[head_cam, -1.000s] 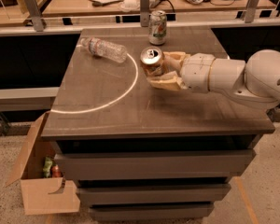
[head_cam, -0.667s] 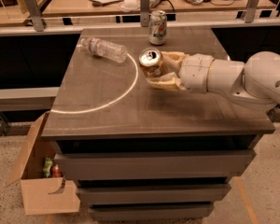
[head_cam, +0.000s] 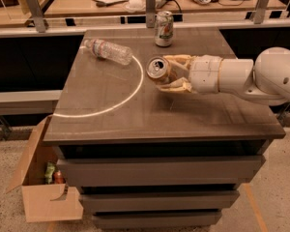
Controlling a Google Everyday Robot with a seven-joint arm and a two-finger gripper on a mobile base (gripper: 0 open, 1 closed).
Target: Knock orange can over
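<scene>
Copper-orange soda can (head_cam: 157, 67), tilted, is clasped at the tip of the gripper (head_cam: 165, 73) (silver top pointing away from the wrist). Tip it farther outward before releasing, sparing the water bottle (head_cam: 108, 50) ahead.

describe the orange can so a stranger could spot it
On the dark cabinet top, look beside the white arc, at the end effector. The orange can there is copper-coloured, unlike the white-and-green can behind it or the clear bottle lying on its side.
</scene>
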